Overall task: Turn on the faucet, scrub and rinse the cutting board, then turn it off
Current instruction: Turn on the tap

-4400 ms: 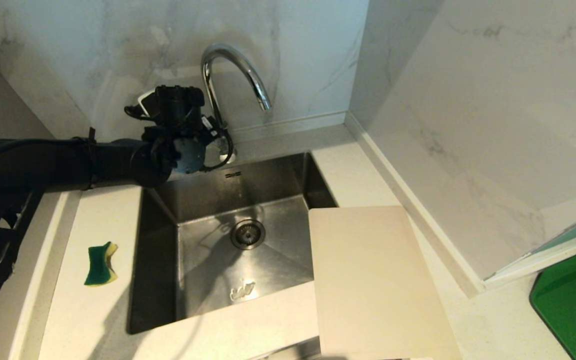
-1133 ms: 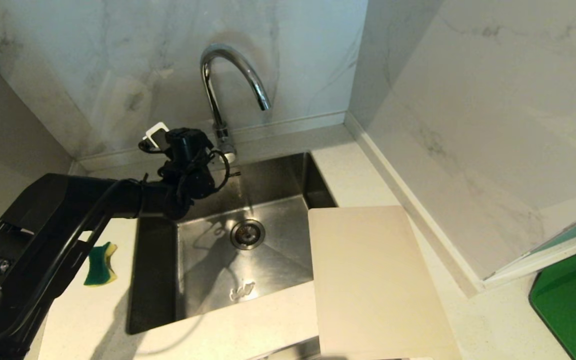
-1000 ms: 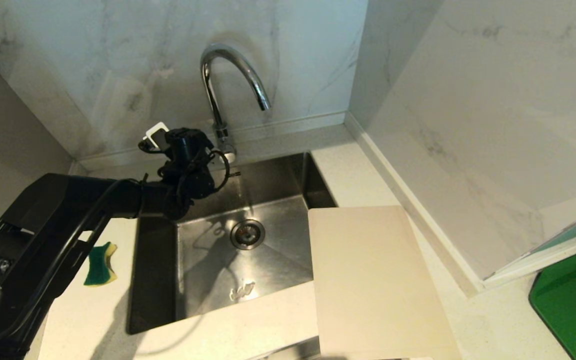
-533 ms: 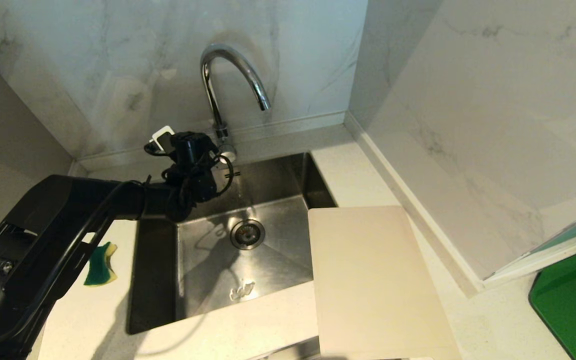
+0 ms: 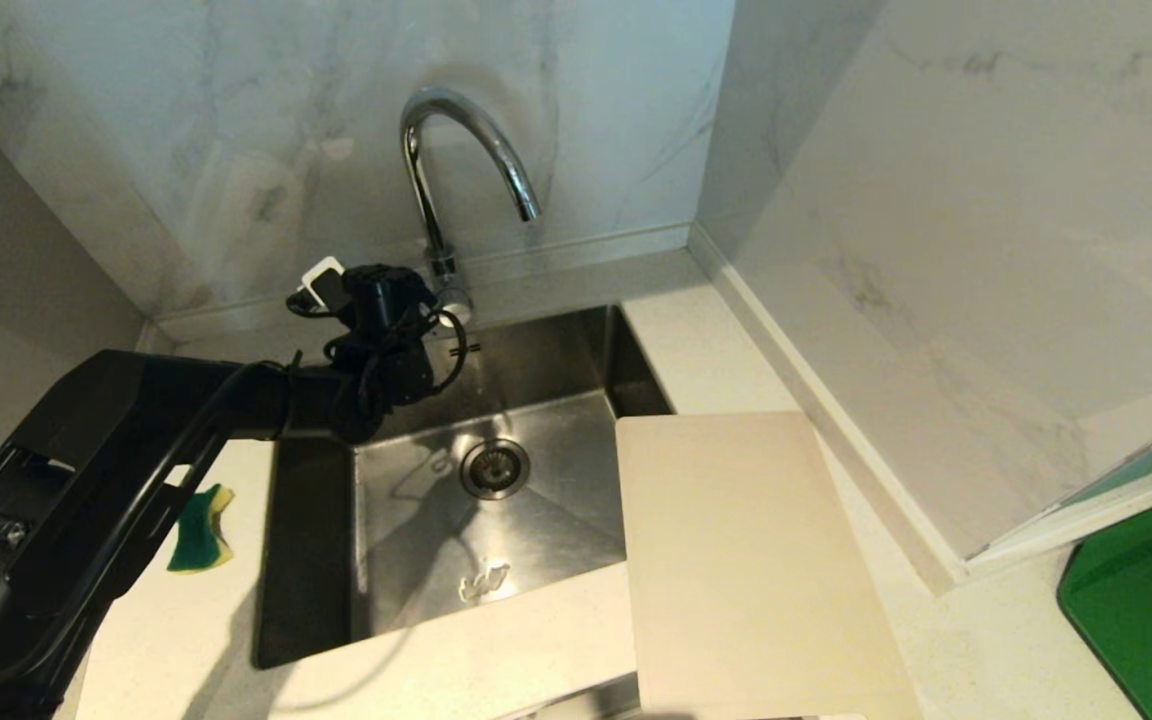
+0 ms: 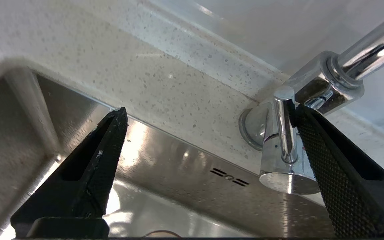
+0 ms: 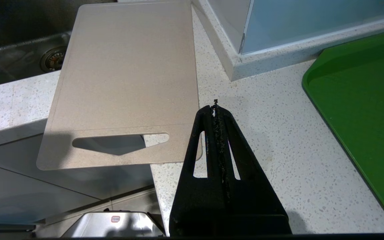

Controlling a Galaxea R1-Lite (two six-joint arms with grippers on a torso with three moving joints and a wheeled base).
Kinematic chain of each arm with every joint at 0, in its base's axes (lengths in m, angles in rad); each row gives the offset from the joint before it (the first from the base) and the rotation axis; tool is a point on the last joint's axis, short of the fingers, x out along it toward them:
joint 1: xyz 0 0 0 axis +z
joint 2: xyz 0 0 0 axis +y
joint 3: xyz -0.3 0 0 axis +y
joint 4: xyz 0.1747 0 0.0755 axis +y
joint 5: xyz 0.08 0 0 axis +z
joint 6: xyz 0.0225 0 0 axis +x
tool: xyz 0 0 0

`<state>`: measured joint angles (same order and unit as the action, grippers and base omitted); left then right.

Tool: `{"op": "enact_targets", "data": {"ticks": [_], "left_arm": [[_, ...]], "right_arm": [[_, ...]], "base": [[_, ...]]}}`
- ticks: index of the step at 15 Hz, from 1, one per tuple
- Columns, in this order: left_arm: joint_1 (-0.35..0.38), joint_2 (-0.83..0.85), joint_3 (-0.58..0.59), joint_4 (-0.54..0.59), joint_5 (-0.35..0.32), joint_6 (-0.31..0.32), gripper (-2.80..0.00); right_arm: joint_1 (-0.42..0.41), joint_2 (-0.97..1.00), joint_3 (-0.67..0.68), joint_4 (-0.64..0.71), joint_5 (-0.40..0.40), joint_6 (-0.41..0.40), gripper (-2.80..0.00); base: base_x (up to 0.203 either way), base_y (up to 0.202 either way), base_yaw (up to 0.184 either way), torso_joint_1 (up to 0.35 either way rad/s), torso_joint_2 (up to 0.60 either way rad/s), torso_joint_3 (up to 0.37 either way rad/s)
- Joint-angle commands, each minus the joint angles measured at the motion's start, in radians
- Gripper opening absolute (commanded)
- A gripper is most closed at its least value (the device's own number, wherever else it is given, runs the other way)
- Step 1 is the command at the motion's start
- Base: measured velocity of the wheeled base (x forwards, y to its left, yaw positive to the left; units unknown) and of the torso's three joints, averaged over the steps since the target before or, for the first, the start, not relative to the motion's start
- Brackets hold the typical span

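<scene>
Countertop (image 5: pixel 186 620): pale speckled stone, matte, wrapping the basin.
Sink (image 5: pixel 406 420): brushed stainless steel, rectangular, a round strainer drain at its centre.
Cutting board (image 5: pixel 751 560): thin beige-cream rectangle with rounded corners, lying flat at the sink's 3 o'clock, one corner overhanging the basin; a long handle slot at its near short end juts past the counter edge.
Green tray (image 5: pixel 1151 600): glossy, raised rim, at 3 o'clock from the board, well apart.
Left gripper (image 6: pixel 208 115): black knurled wedge fingers spread wide; one finger lies against the faucet's lever, the other is over the sink's rear rim.
Right gripper (image 7: pixel 216 108): black fingers pressed together, empty, over the counter just beside the board's handle end.
Faucet (image 5: pixel 446 150): shiny chrome gooseneck at the sink's 12 o'clock.
Sponge (image 5: pixel 201 527): green and yellow, wavy, at the sink's 9 o'clock.
</scene>
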<state>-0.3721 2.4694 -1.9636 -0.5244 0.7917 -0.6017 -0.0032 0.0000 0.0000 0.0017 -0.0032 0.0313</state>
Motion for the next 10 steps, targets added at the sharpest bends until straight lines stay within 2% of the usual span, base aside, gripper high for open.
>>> {"op": "enact_targets", "data": {"ticks": [1, 4, 7, 10], "left_arm": [[0.001, -0.001, 0.000, 0.032, 0.004, -0.053, 0.00], [0.000, -0.008, -0.003, 0.058, -0.014, -0.110, 0.00], [0.001, -0.027, -0.003, 0.117, -0.062, -0.196, 0.00], [0.004, -0.029, -0.003, 0.135, -0.077, -0.225, 0.00]], "right_arm": [[0.000, 0.000, 0.000, 0.000, 0.000, 0.001, -2.80], [0.000, 0.000, 0.000, 0.000, 0.000, 0.001, -2.80], [0.000, 0.000, 0.000, 0.000, 0.000, -0.001, -2.80], [0.000, 0.000, 0.000, 0.000, 0.000, 0.001, -2.80]], "base": [[0.000, 0.000, 0.000, 0.000, 0.00, 0.000], [0.000, 0.000, 0.000, 0.000, 0.00, 0.000], [0.000, 0.000, 0.000, 0.000, 0.00, 0.000], [0.000, 0.000, 0.000, 0.000, 0.00, 0.000]]}}
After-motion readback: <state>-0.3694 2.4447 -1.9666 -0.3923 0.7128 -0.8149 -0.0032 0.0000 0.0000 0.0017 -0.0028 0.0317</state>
